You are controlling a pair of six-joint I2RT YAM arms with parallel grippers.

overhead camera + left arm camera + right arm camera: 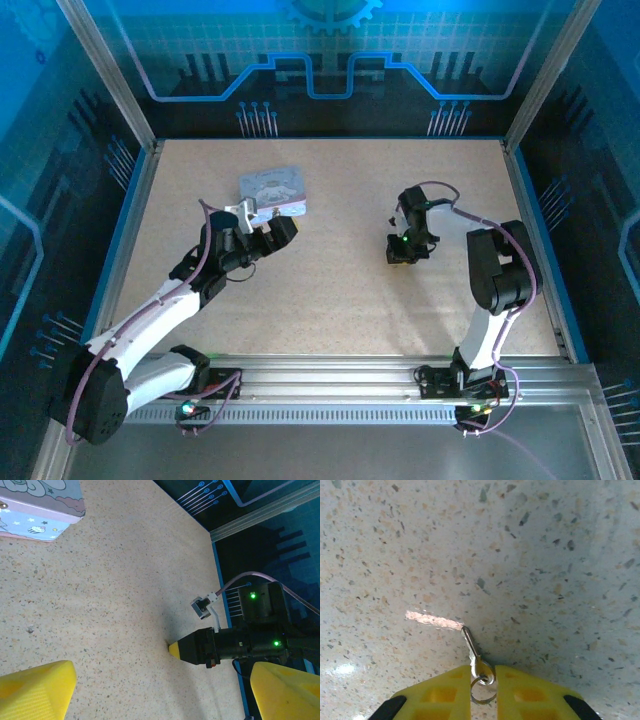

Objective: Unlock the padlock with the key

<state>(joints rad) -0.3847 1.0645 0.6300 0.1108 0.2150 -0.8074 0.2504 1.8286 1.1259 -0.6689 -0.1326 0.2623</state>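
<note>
The right hand (398, 250) stands at about 3 o'clock from the middle of the speckled worktop (330, 310), pointing steeply down. From the left wrist, the right hand (175, 649) shows its yellow tip down on the surface. In its own wrist view the right hand (483, 674) is clenched on the key (471, 647). Its two yellow fingers (440, 695) press in from 9 and 3 o'clock on the key's rounded head, which fills the narrow gap between them. The thin blade runs out from the fingertips toward 11 o'clock, low over the worktop; I cannot tell whether it touches. A small wire ring (483, 692) threaded through the head sits toward 6 o'clock, between the fingers. A pale pink glint (432, 620) on the worktop stretches toward 9 o'clock from the blade's tip.

The left hand (265, 222) is at about 10 o'clock from the middle, well apart from the right hand. It is released: in its wrist view the left hand (160, 700) has its yellow fingertips at the bottom corners, spread wide over bare worktop. A lilac tin (272, 190) with a cartoon lid lies just beyond this hand, at its 12 o'clock. From the left wrist the tin (40, 505) sits in the 11 o'clock corner.
</note>
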